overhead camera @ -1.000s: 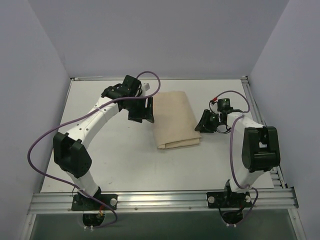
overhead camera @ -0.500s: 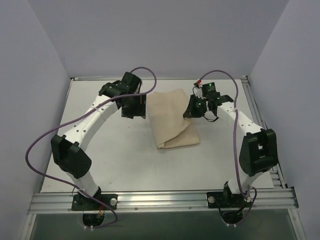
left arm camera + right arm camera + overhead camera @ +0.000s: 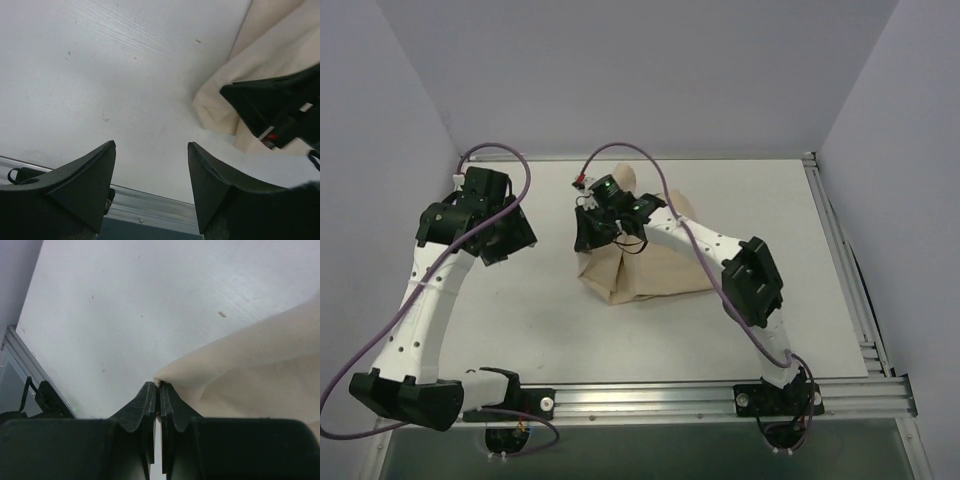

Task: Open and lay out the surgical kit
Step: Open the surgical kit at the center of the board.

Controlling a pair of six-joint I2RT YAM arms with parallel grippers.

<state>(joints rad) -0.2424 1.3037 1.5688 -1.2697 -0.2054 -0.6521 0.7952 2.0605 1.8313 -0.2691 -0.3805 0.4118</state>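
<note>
Surgical kit (image 3: 660, 282) lies mid-counter as a beige bundle, and no tray or instrument shows yet; only its cloth wrap (image 3: 260, 365) is visible. A second ago the wrap lay flat and neatly folded, with one claw at each side edge. Since then the right claw (image 3: 159, 386) has closed on a corner of the wrap's upper layer at the right edge and carried it across the top. It now hangs over the wrap's left side with the jaws pressed together on that pinch of fabric. The cloth rises to it in a lifted, tented fold, and the bundle's outline has turned lumpy. The left claw (image 3: 150, 146) has swung away to the left of the wrap. Its jaws stand apart and empty over bare counter (image 3: 800, 250), clear of the cloth. By my reading the first flap is being peeled open, so the unwrapping has begun but is far from done. The contents remain covered, and further layers probably need turning back before anything can be laid out.
</note>
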